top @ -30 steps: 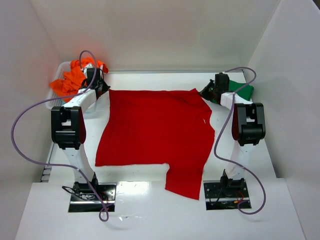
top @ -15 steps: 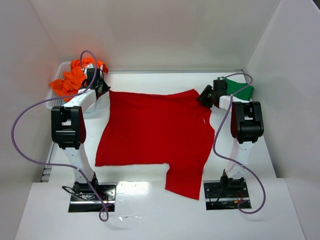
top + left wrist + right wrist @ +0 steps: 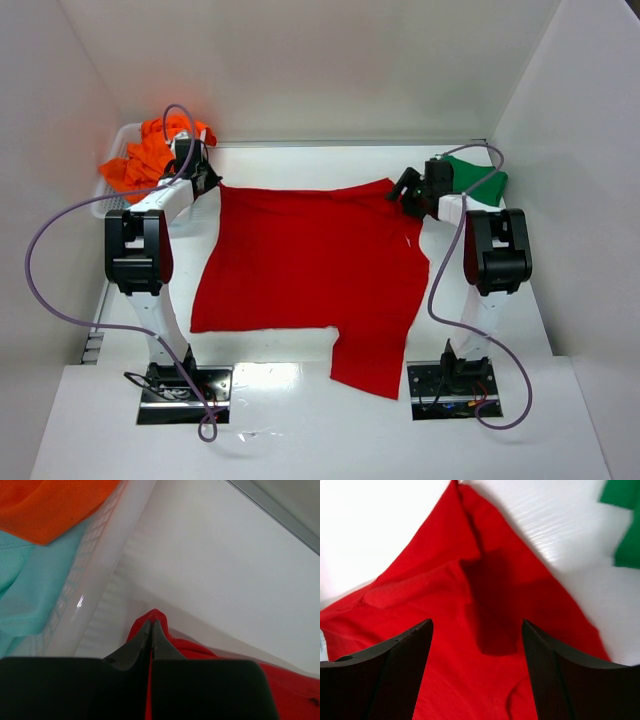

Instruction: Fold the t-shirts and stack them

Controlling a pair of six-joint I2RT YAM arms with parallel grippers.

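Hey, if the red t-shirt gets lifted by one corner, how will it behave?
Probably floppy: the red t-shirt lies flat, creased, bunching where the left end effector pinches its corner. It would likely drape and sag. Thin cloth, so probably light.

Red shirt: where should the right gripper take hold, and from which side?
Pinch the red shirt at its far right corner from above. It lies flat, and that corner tapers to a point under the open right gripper; the left gripper holds the far left one.

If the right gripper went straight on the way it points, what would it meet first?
Probably the red t-shirt: its corner lies straight ahead of the right gripper, jaws open; depth unclear.
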